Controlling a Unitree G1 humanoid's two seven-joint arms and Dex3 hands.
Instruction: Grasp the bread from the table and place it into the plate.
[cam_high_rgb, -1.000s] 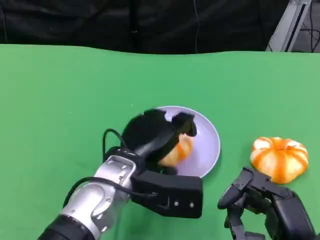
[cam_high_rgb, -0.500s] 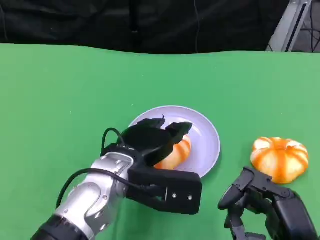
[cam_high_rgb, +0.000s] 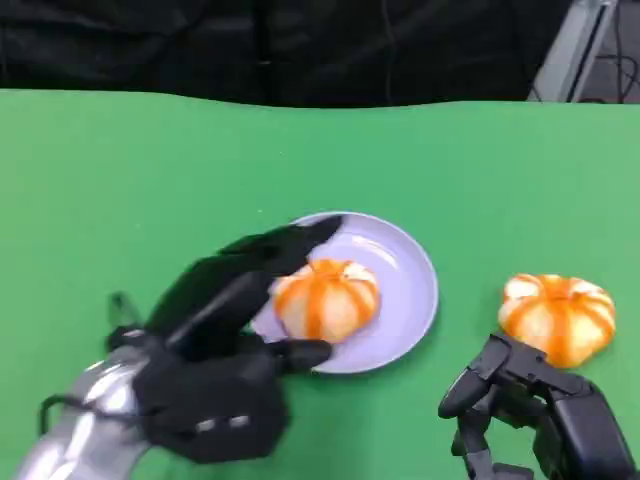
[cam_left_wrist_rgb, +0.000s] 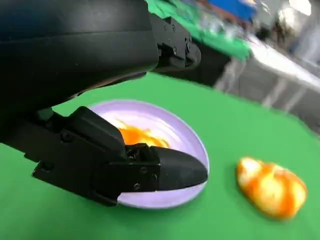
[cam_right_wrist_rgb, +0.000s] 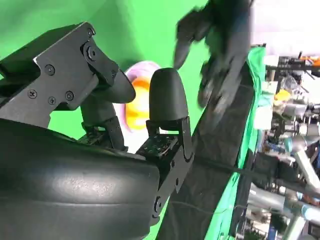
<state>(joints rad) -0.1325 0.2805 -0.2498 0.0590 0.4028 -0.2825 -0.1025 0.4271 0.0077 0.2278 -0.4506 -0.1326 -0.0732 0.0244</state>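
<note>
Round orange-striped bread bun (cam_high_rgb: 326, 298) sat in the pale lilac round plate (cam_high_rgb: 405, 270) on the green desk (cam_high_rgb: 120, 180). Left hand (cam_high_rgb: 225, 340) hovered beside it, fingers spread, empty. Right hand (cam_high_rgb: 530, 415) rested with fingers loosely apart, empty, near a second striped bun (cam_high_rgb: 557, 316).

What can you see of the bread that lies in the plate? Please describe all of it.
The bread in the plate is a round, domed bun, pale golden with orange stripes running down from its top, and its surface looks glossy. It sits upright on the lavender plate, left of the plate's middle in the head view. The left hand is beside it with its fingers spread apart and not closed on it; whether any finger touches it I cannot tell. The left wrist view shows it partly hidden behind the fingers.
</note>
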